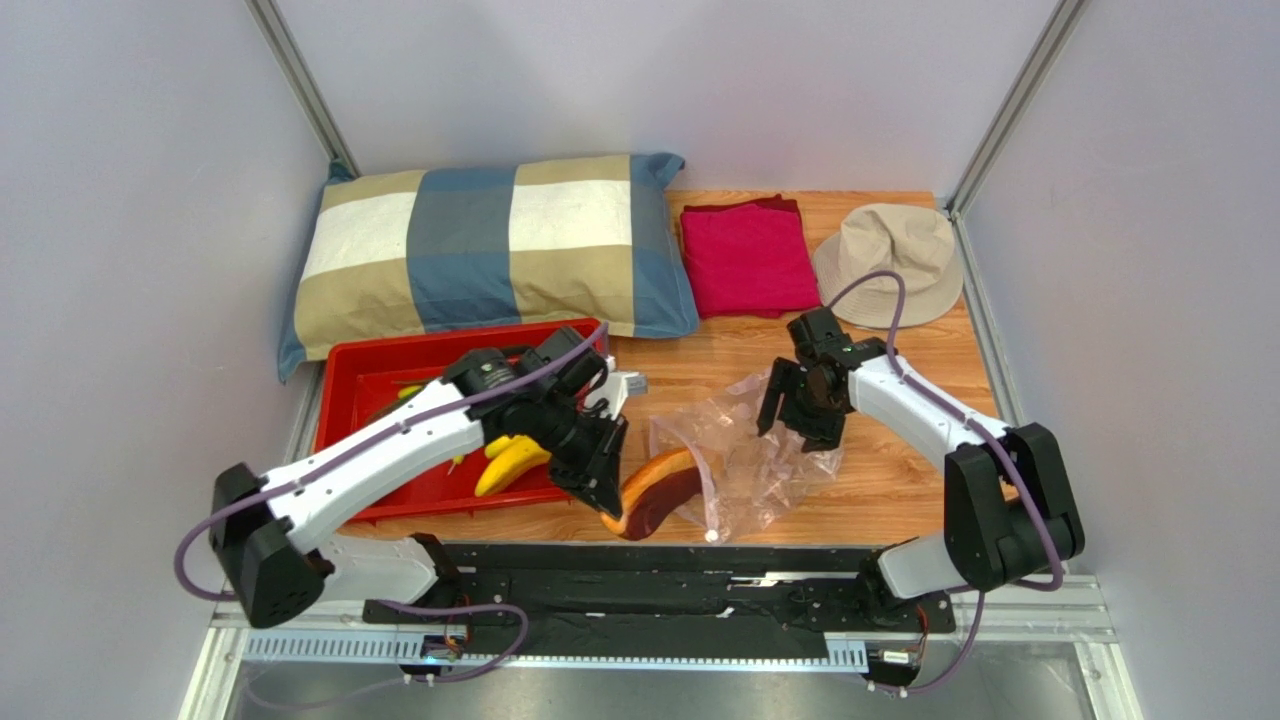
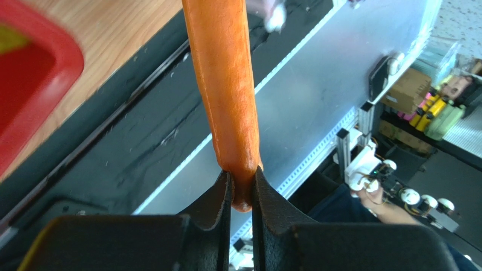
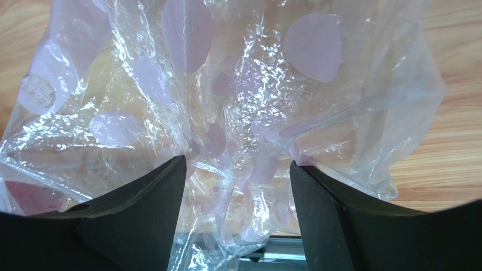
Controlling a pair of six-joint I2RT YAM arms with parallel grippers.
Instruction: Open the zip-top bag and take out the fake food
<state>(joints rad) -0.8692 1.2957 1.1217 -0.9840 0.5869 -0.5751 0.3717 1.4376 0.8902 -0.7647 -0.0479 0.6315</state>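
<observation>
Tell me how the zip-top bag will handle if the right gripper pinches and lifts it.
Probably floppy: the zip-top bag is thin, crinkled film lying crumpled, so it should sag and fold. Likely very light, since the wooden table shows through most of it. The glossy plastic may slip from the open right gripper unless pinched on a fold.

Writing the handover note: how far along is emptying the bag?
Done: yellow bananas lie in the red tray. In hand: the left gripper is shut on the long orange piece by the mouth of the zip-top bag; the right gripper stands open over the bag. Left: set that piece down; whether more remains inside, I cannot tell.
</observation>
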